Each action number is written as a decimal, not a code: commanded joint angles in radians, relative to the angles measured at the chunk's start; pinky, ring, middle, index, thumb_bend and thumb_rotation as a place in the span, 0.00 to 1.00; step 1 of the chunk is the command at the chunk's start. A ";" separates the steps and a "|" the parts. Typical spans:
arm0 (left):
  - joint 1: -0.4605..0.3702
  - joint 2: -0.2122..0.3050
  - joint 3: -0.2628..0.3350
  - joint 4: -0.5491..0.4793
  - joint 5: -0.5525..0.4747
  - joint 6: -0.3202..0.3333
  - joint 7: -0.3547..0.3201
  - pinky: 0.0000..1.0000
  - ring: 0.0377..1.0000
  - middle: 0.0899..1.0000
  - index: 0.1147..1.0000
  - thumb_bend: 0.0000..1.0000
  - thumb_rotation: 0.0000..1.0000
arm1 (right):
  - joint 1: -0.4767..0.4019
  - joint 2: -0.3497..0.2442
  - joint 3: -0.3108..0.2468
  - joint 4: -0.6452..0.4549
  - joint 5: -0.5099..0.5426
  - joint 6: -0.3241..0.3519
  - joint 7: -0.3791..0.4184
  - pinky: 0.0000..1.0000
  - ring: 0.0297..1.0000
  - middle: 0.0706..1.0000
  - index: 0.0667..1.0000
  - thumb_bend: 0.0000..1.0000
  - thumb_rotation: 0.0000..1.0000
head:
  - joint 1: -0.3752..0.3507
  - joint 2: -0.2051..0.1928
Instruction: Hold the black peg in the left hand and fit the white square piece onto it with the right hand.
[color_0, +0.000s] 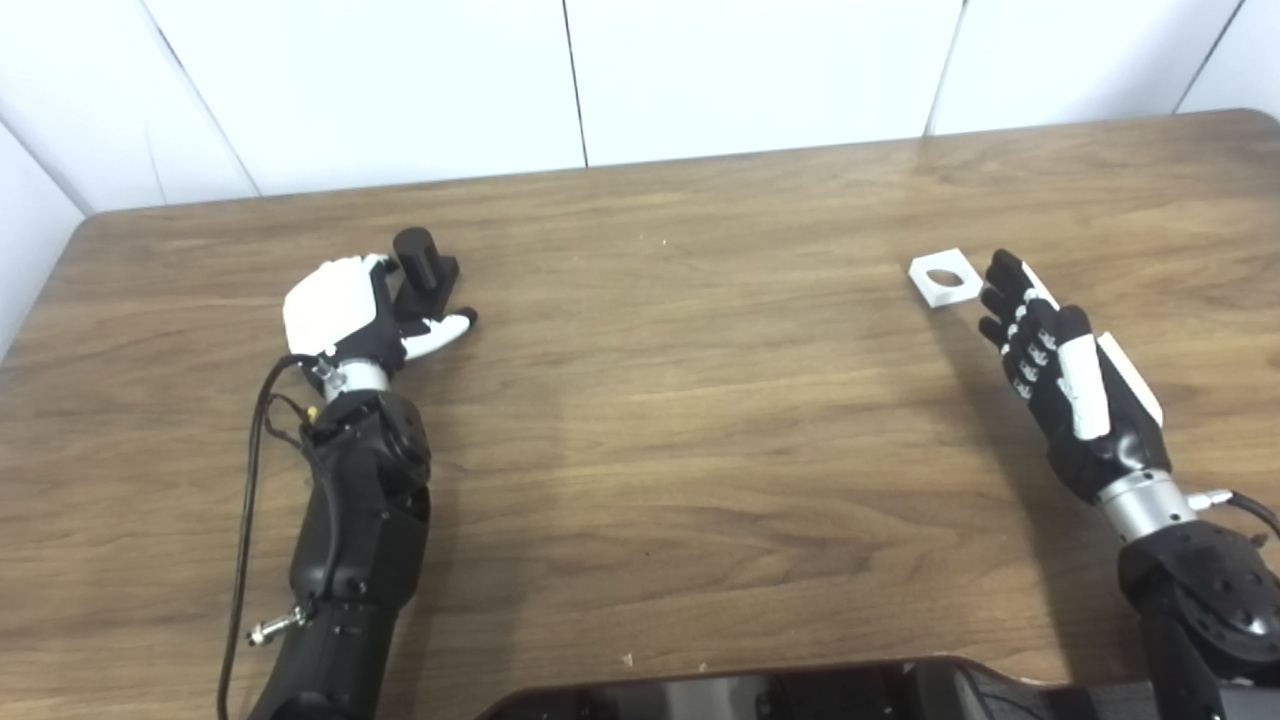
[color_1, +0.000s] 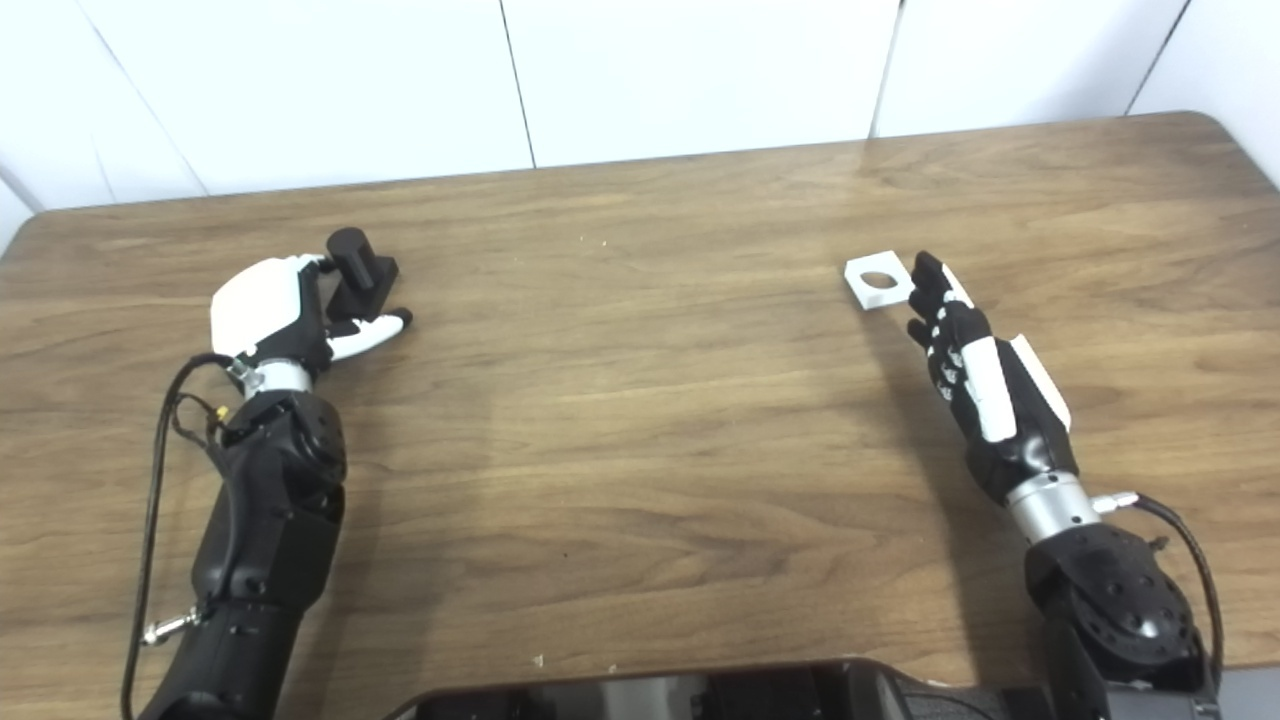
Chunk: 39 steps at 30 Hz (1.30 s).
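Observation:
The black peg (color_0: 425, 262), a short cylinder on a square base, stands on the wooden table (color_0: 680, 380) at the left. My left hand (color_0: 352, 315) lies right beside it, fingers and thumb around its base; I cannot tell if they grip it. The white square piece (color_0: 945, 276), with a round hole, lies flat at the right. My right hand (color_0: 1060, 375) is open with fingers straight, its fingertips (color_0: 1000, 272) just to the right of the piece, not holding it.
A white wall runs along the table's far edge. A dark part of the robot's body (color_0: 800, 690) shows at the bottom edge. The bare wood between the two hands holds only small specks.

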 joint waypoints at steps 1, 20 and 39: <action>-0.051 0.025 -0.003 -0.008 0.008 0.002 0.031 0.92 0.96 0.90 0.78 0.77 0.56 | -0.015 -0.016 -0.007 -0.020 0.008 -0.040 0.005 0.99 1.00 1.00 0.99 0.75 1.00 | 0.001 0.001; -0.064 0.041 -0.020 0.004 0.010 0.002 0.017 0.90 0.95 0.89 0.75 0.77 0.55 | -0.015 -0.017 -0.007 -0.014 0.013 -0.050 0.006 1.00 1.00 1.00 0.99 0.73 1.00 | 0.002 0.003; -0.050 0.035 -0.015 -0.010 -0.073 0.002 0.040 0.88 0.97 0.88 0.60 0.70 0.36 | -0.006 -0.021 -0.007 -0.027 0.006 -0.049 0.001 1.00 1.00 1.00 0.99 0.74 1.00 | -0.009 0.009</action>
